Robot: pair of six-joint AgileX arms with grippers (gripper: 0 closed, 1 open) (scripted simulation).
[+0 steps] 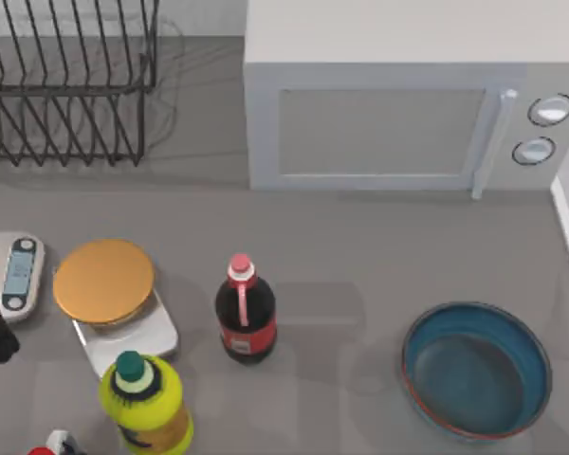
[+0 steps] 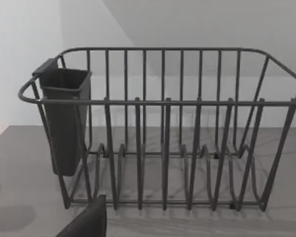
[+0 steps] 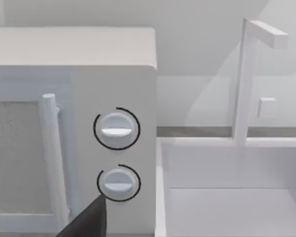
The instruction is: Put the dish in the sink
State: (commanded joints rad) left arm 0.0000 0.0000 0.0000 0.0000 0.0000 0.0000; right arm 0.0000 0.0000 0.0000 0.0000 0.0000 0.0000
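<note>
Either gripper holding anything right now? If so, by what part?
Nothing is held. The dish sits alone on the table's right side, no gripper on it. Finger states cannot be told.

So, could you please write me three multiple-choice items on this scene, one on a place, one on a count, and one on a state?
1. Where on the table is the dish?
A. top view's left, by the rack
B. top view's right, in front of the microwave
C. inside the sink

2. How many round knobs has the microwave?
A. one
B. two
C. four

3. How does the soda bottle stand?
A. upright, capped
B. tipped over
C. upright, cap off

Answers: 1 B, the blue bowl sits low at the right; 2 B, two knobs stacked beside the door; 3 A, its pink cap points up.
</note>
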